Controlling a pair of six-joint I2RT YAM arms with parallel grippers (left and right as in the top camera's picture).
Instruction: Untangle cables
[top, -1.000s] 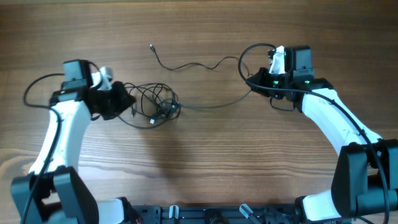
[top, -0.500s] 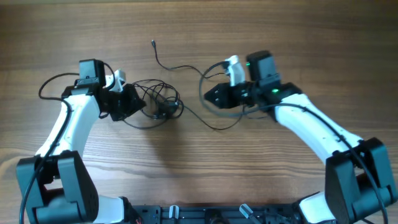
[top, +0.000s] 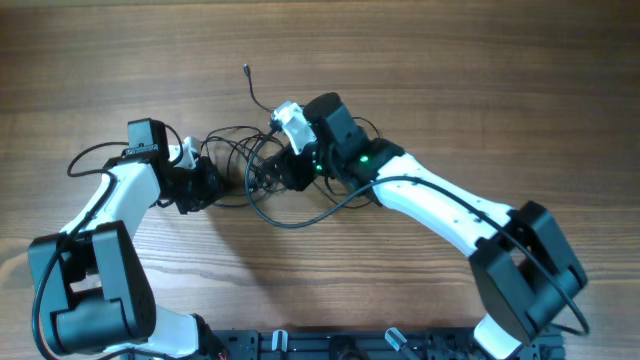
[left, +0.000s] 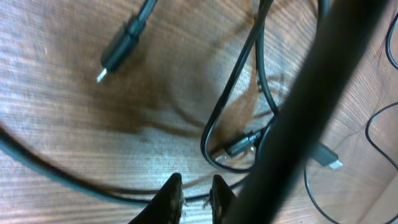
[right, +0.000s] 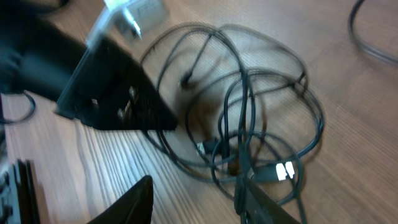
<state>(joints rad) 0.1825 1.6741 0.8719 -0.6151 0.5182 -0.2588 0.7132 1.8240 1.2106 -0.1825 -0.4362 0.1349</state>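
**Ana:** Where are the cables (right: 244, 134)?

**Ben:** They lie in a messy heap in the middle of the table (top: 480, 60), between the two arms. One loose end (top: 245, 70) pokes up toward the top of the overhead view.

**Ana:** What is the left gripper (left: 196, 190) doing?

**Ben:** Its fingers are pressed nearly together at the bottom of its own view. A thin cord runs just beyond them and looks loose there.

**Ana:** And the right gripper (right: 196, 205)?

**Ben:** It is partly open and holds nothing. It hangs just over the heap.

**Ana:** How will the cords feel?

**Ben:** Very light, soft and floppy, and likely a bit slick. A pull on one would probably drag the whole heap.

**Ana:** Where should the right gripper grab?

**Ben:** Probably at a plug (right: 283, 169), like the white-tipped one at the lower right of its view. A plug is fatter and slips less. A slow pull seems best, or the knots may get tighter.
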